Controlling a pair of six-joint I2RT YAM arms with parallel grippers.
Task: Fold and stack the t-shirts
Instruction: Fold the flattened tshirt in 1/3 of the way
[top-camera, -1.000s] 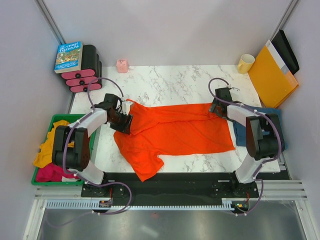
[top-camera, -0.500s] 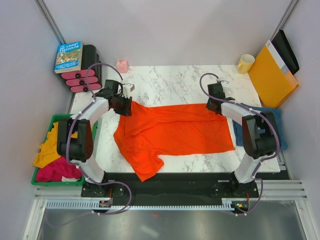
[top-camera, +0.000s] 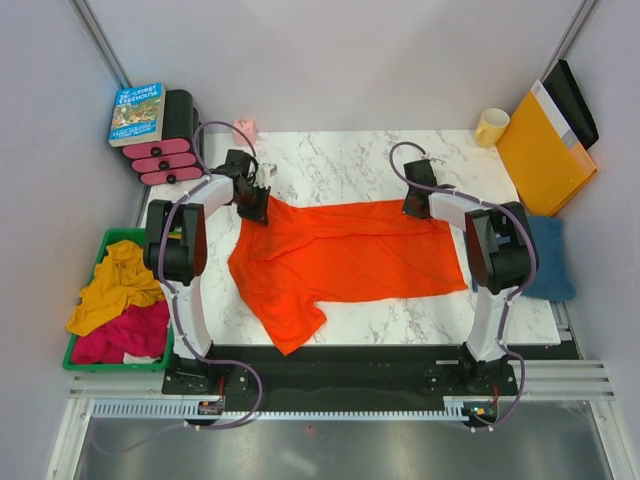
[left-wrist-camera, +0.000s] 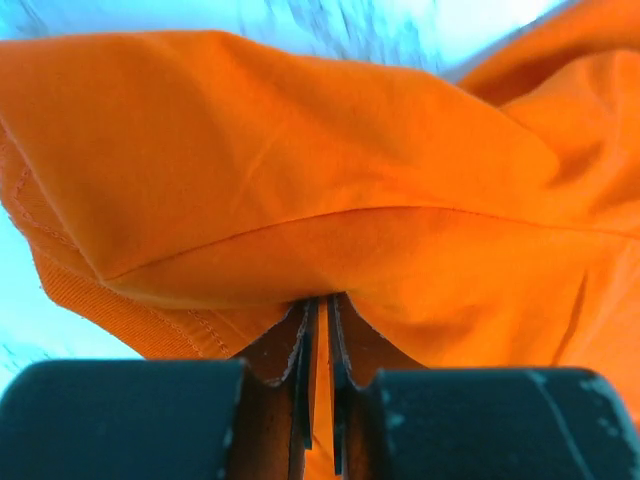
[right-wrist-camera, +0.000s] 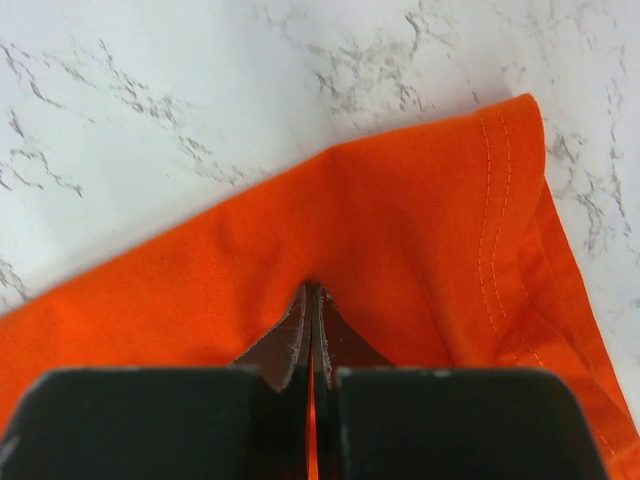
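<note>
A bright orange-red t-shirt (top-camera: 340, 255) lies spread across the marble table (top-camera: 340, 160), one sleeve pointing to the near left. My left gripper (top-camera: 256, 204) is at the shirt's far-left corner, shut on a fold of the orange cloth (left-wrist-camera: 300, 200), which runs between its fingertips (left-wrist-camera: 303, 330). At the far-right corner, by the stitched hem (right-wrist-camera: 495, 230), my right gripper (top-camera: 414, 205) is shut on the cloth (right-wrist-camera: 250, 270). A dark blue t-shirt (top-camera: 548, 258), folded, lies at the table's right edge.
A green bin (top-camera: 104, 238) of yellow and pink clothes stands left of the table. At the back left a book (top-camera: 137, 113) rests on a black chest with pink drawers. A pink block (top-camera: 245, 131), a yellow mug (top-camera: 491, 126) and an orange envelope (top-camera: 545, 150) line the back.
Both grippers moved toward the back of the table to the shirt's far corners and shut on the cloth. The right arm swung off the blue shirt.
</note>
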